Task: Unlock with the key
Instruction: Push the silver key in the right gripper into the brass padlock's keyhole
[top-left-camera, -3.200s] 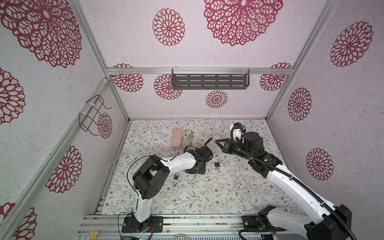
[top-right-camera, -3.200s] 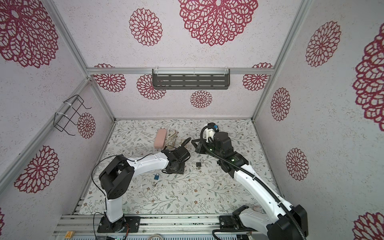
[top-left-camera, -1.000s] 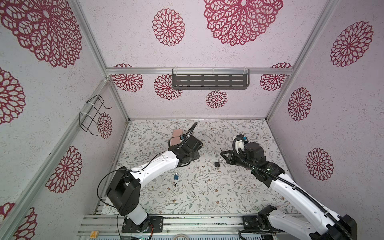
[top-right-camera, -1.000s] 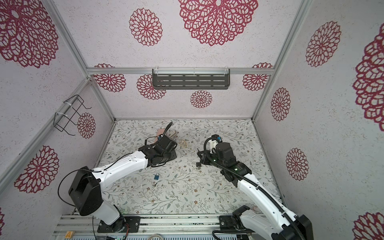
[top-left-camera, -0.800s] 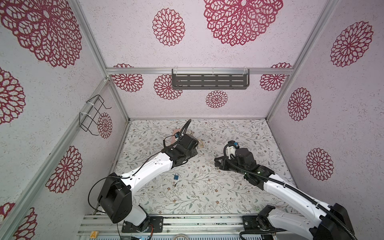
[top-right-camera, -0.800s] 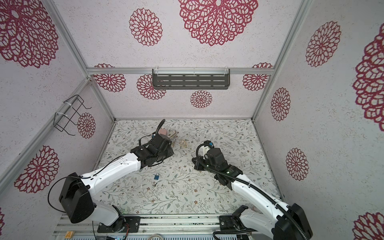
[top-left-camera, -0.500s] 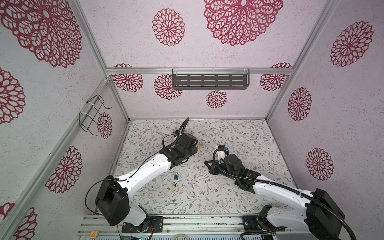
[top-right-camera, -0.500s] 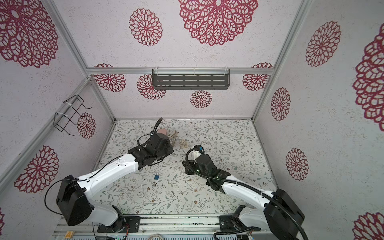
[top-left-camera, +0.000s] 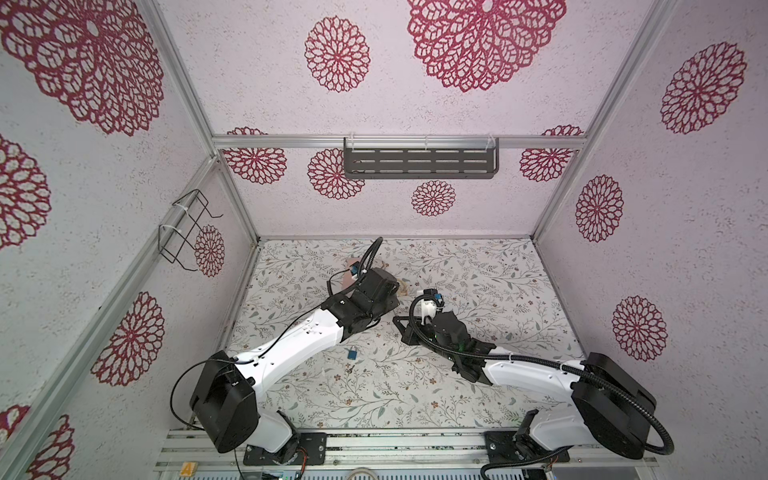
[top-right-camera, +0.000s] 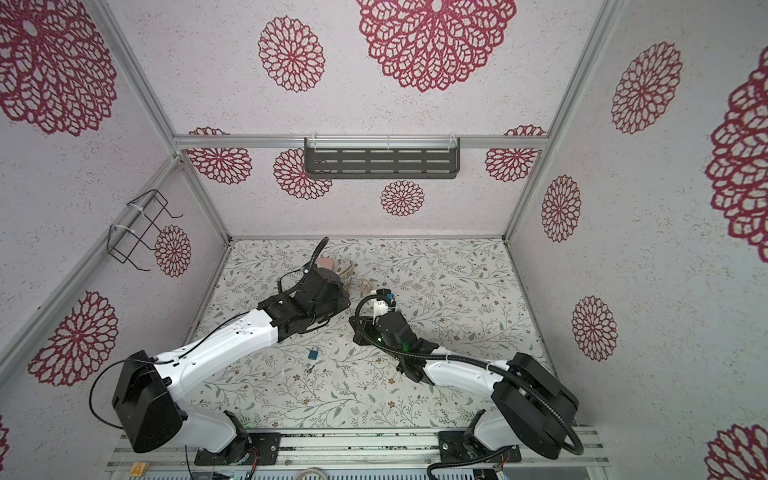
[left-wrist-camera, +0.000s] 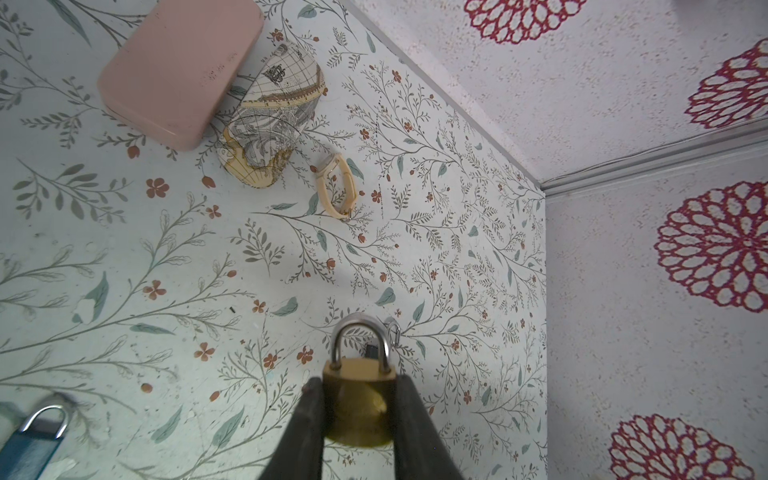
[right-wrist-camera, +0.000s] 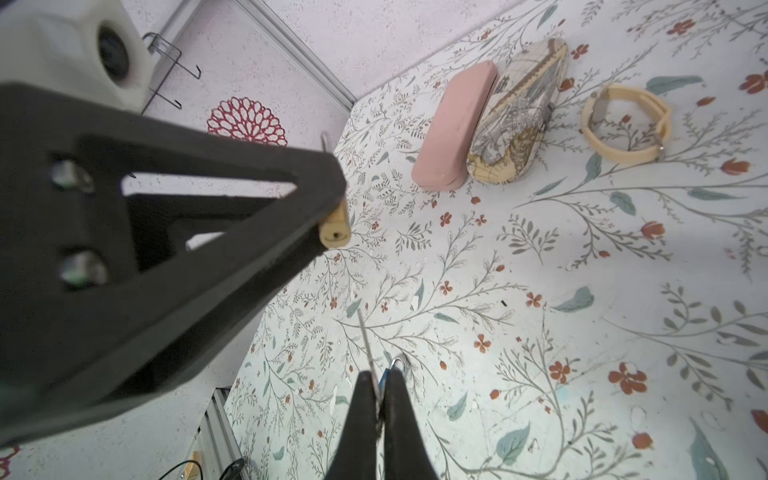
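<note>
Left wrist: left gripper (left-wrist-camera: 359, 386) clamps padlock (left-wrist-camera: 358, 401); right wrist: right gripper (right-wrist-camera: 380, 376) seemingly pinches key (right-wrist-camera: 366, 345).

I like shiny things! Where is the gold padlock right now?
In the left wrist view, the gold padlock is pinched in the left gripper, held over the flowery table, with the right gripper and its key close by.
</note>
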